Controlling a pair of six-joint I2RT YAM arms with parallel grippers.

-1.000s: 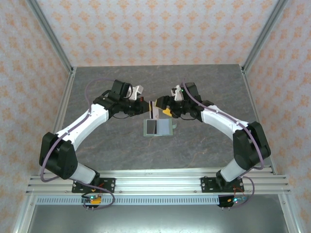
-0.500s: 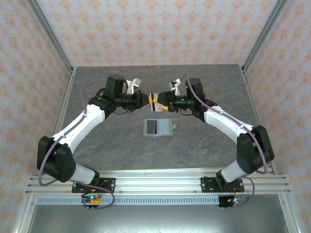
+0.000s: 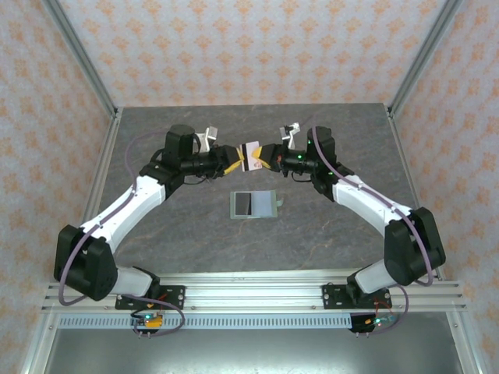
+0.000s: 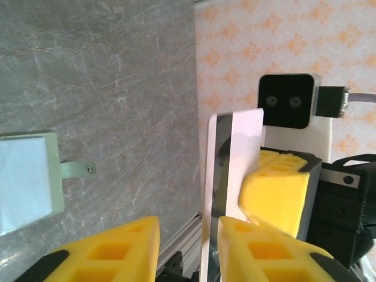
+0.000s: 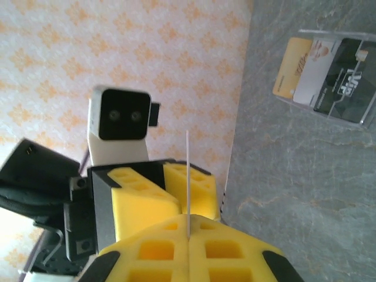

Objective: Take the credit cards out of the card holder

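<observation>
A pale credit card (image 3: 251, 153) with a dark stripe hangs in the air between my two grippers, over the back half of the table. My right gripper (image 3: 263, 158) is shut on it; in the right wrist view the card (image 5: 188, 170) stands edge-on out of the shut gripper (image 5: 188, 232). My left gripper (image 3: 236, 160) is open, and the card (image 4: 235, 158) stands in its gap (image 4: 188, 244), close to the right finger. The sage-green card holder (image 3: 253, 204) lies open and flat on the table below, its tab (image 4: 76, 169) pointing right.
Several more cards (image 5: 326, 73), tan, pale and dark, lie fanned in a clear tray on the grey table (image 3: 327, 226). Metal frame posts and patterned walls close in the back and sides.
Both grippers have lifted and moved toward the back wall with the card. The right gripper has closed on the card and the left gripper's jaws have come apart.
</observation>
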